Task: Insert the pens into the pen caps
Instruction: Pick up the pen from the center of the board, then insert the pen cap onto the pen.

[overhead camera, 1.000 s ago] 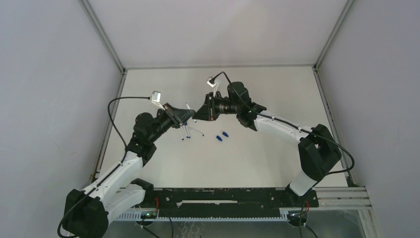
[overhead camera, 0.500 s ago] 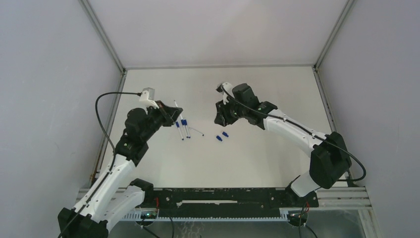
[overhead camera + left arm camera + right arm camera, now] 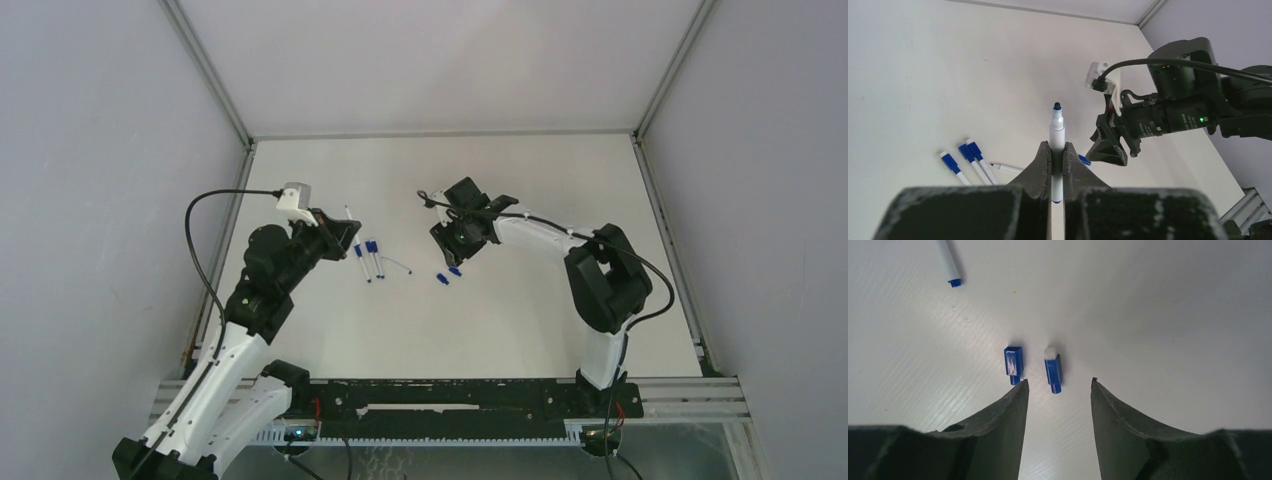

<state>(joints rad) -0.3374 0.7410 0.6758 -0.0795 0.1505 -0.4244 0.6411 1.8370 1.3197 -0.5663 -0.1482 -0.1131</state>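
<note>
Right wrist view: right jaws spread and empty, poised over two loose pen caps (image 3: 1053, 371) lying flat on the table (image 3: 1173, 315). The target cap (image 3: 1053, 375) sits inside the gap but off-centre. The neighbour cap (image 3: 1013, 362) lies just beside it, directly ahead of one fingertip (image 3: 1018, 400).

Left wrist view: left jaws pressed onto a pen (image 3: 1056, 135), pinching the lower barrel. The dark tip points up and away, and most of the barrel stands free beyond the pinch. Other pens (image 3: 968, 152) lie grouped on the table with blue ends on, and one bare pen (image 3: 1005, 167) lies next to them.

Top view: the held pen is above the table, left of centre. The loose caps are near the middle, under the right wrist.

Risks, as judged:
1. If the right jaws go straight down, a finger probably lands on the neighbour cap. That would flick it off, or trap both caps in one pinch.
2. An off-centre close shoves the target cap sideways first. Small and light as it is, it may roll or twist and end up skewed.
3. I cannot tell for certain which end of the target cap is open. If the mouth ends up covered or facing away, the pen has no way in.
4. The pen is gripped far from its tip. Any misalignment at contact levers it in the jaws, so it tilts or slips.
</note>
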